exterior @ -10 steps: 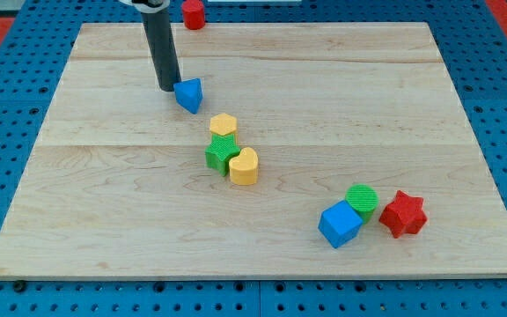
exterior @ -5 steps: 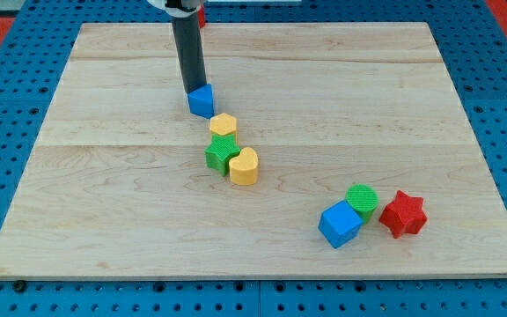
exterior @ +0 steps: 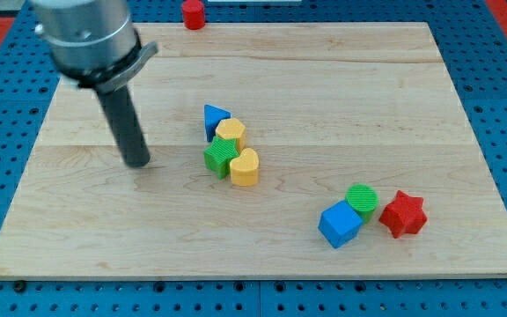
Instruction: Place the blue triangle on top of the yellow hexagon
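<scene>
A pale wooden desk (exterior: 341, 106) lies on blue pegboard (exterior: 7, 106). The blue triangle (exterior: 215, 118) touches the yellow hexagon (exterior: 230, 132) at its upper left. My tip (exterior: 137, 163), a bare rod tool holding nothing, stands well left of both.

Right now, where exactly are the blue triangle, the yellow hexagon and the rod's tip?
blue triangle (exterior: 215, 118): camera view, on its top face.
yellow hexagon (exterior: 231, 132): camera view, middle of its top face.
my tip (exterior: 138, 163): camera view, the rod's very end, left of the blocks.
</scene>
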